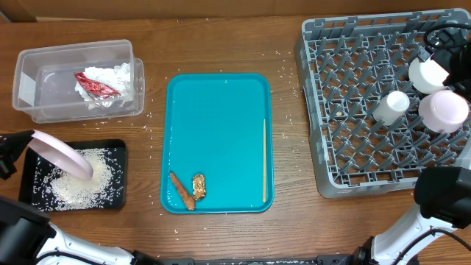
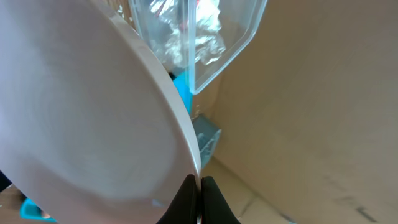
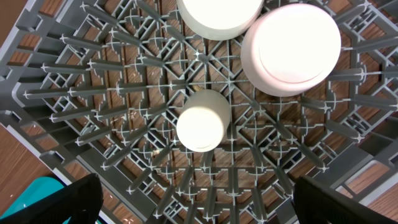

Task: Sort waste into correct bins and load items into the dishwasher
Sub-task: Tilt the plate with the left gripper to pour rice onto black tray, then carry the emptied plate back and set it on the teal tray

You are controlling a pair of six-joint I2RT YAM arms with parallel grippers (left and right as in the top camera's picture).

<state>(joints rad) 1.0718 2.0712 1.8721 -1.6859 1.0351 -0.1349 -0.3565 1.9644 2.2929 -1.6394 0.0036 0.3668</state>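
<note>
On the far left, my left gripper (image 2: 199, 200) is pinching the rim of the large plate (image 1: 62, 154) with the jaws nearly together, and I'm tipping it over the black tray (image 1: 118, 147), where the rice (image 1: 77, 184) is piling up. The worry is that thin edge grip: the plate looks ready to pivot or slip, and a steeper tilt could send grains past the tray's rim. Above it, the clear tub (image 1: 29, 81) is holding the napkin (image 1: 118, 77) and red wrapper (image 1: 94, 87), close enough to clip when I swing the plate away. In the middle, the teal tray (image 1: 221, 132) is carrying the carrot stick (image 1: 182, 190), the brown chunk (image 1: 199, 186) touching it, and a thin pale stick (image 1: 264, 158), all waiting to be sorted. Over on the right, my right gripper (image 3: 199, 211) is hanging spread wide and empty above the dish rack (image 1: 346, 110), with the cup (image 1: 390, 107) and two bowls (image 1: 444, 109) crowding that side, so I'm judging a bump against them a real risk. The wooden table (image 1: 221, 44) is showing stray grains, and a plain beige board is backing it.
</note>
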